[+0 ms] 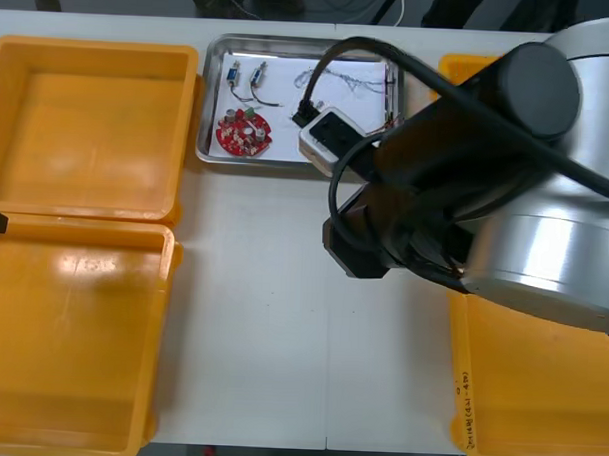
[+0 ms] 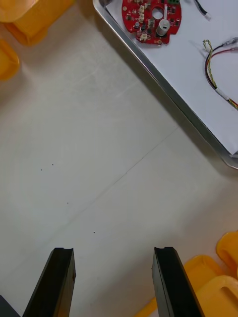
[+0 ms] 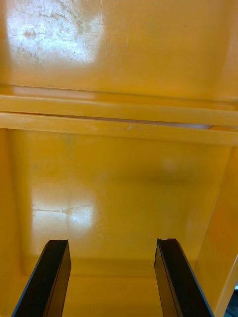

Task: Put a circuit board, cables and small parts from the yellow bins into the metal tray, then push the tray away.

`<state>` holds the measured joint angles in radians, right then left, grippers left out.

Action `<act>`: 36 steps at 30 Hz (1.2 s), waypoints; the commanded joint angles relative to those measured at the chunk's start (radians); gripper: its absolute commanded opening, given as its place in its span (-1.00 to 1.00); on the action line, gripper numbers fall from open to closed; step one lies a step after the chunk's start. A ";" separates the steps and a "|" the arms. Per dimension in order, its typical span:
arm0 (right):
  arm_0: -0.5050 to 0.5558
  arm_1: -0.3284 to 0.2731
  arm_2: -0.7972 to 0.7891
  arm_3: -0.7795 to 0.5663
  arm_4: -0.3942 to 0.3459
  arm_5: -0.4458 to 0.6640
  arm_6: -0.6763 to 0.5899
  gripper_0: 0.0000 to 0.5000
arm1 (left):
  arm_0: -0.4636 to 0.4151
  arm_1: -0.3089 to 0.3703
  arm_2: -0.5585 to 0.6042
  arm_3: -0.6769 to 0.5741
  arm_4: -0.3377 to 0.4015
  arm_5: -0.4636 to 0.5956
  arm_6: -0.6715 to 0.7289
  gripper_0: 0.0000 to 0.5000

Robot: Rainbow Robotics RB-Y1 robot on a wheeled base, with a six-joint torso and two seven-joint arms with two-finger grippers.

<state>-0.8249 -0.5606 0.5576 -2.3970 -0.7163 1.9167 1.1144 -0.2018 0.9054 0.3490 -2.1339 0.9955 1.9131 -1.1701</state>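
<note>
The metal tray [image 1: 211, 105], white inside, stands at the table's far middle. In it lie a round red circuit board [image 1: 244, 133], two small metal parts [image 1: 233, 73] and thin cables [image 1: 342, 82]. My right arm [image 1: 436, 193] reaches over the table in front of the tray's right corner. My right gripper [image 2: 116, 282] is open above bare table, short of the tray rim [image 2: 163, 84]. Beyond the rim lie the circuit board [image 2: 151, 17] and a red and yellow cable [image 2: 218, 64]. My left gripper [image 3: 113, 277] is open over a bare yellow bin [image 3: 119, 188] with nothing between its fingers.
Two yellow bins [image 1: 88, 130] [image 1: 70, 340] with nothing in them fill the table's left side. Another bin [image 1: 539, 396] sits at the near right, and a corner of the far right bin [image 1: 460, 68] shows behind the arm. Bare table [image 1: 252, 306] lies between them.
</note>
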 commanded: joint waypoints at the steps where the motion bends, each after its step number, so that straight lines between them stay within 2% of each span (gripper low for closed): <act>1: 0.112 -0.048 -0.156 -0.054 -0.065 0.003 -0.127 0.81 | 0.018 0.021 0.031 -0.029 0.008 0.007 -0.086 1.00; 5: 0.225 -0.091 -0.311 -0.062 -0.137 0.003 -0.189 0.80 | 0.018 0.021 0.031 -0.029 0.008 0.007 -0.086 1.00; 8: 0.290 -0.122 -0.407 -0.060 -0.160 0.003 -0.186 0.81 | 0.018 0.021 0.031 -0.029 0.008 0.007 -0.086 1.00; 12: 0.351 -0.160 -0.490 -0.062 -0.152 0.003 -0.177 0.80 | 0.018 0.021 0.031 -0.029 0.008 0.007 -0.086 1.00; 21: 0.491 -0.234 -0.602 -0.031 -0.075 0.003 -0.127 0.81 | 0.018 0.021 0.031 -0.029 0.008 0.007 -0.086 1.00; 28: 0.592 -0.291 -0.660 0.038 -0.068 0.003 -0.058 0.81 | 0.018 0.021 0.031 -0.029 0.008 0.007 -0.086 1.00; 33: 0.635 -0.301 -0.703 0.079 -0.065 -0.022 0.031 0.81 | 0.018 0.021 0.031 -0.029 0.008 0.007 -0.086 1.00; 36: 0.639 -0.301 -0.740 0.119 -0.095 -0.042 0.056 0.81 | 0.018 0.021 0.031 -0.029 0.008 0.007 -0.086 1.00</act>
<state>-0.2012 -0.8249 -0.1191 -2.3029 -0.7861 1.8960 1.1475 -0.2015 0.9054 0.3491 -2.1345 0.9963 1.9132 -1.1702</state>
